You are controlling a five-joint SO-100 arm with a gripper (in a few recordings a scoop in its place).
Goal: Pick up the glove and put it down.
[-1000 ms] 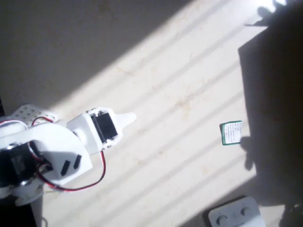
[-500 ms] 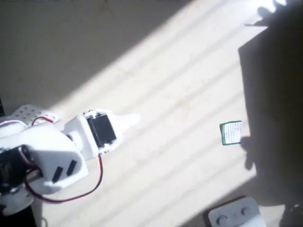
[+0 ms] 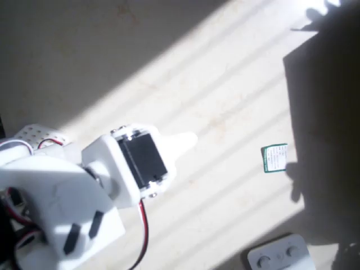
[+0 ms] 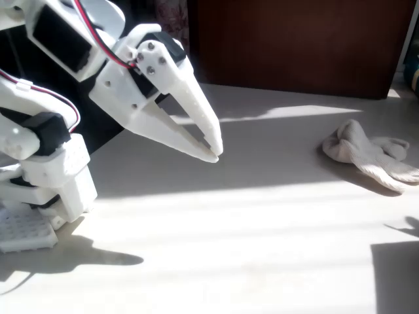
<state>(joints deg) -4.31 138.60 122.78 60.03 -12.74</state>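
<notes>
The glove (image 4: 365, 152) is a lumpy cream knit heap lying on the pale table at the right of the fixed view, partly in sunlight. My white gripper (image 4: 213, 151) hangs in the air well to the left of it and above the table. Its two long fingers meet at the tips, with nothing between them. In the overhead view the gripper (image 3: 189, 140) points right from the arm at the lower left.
A small green-and-white card (image 3: 275, 158) lies on the table at the right, beside a dark shadow. A grey flat device (image 3: 279, 255) with two round buttons sits at the bottom edge. The arm's white base (image 4: 39, 196) stands at the left.
The arm has swung out to the right and risen toward the overhead camera, so the gripper tip is farther right and looks larger. The card and device have not moved.
</notes>
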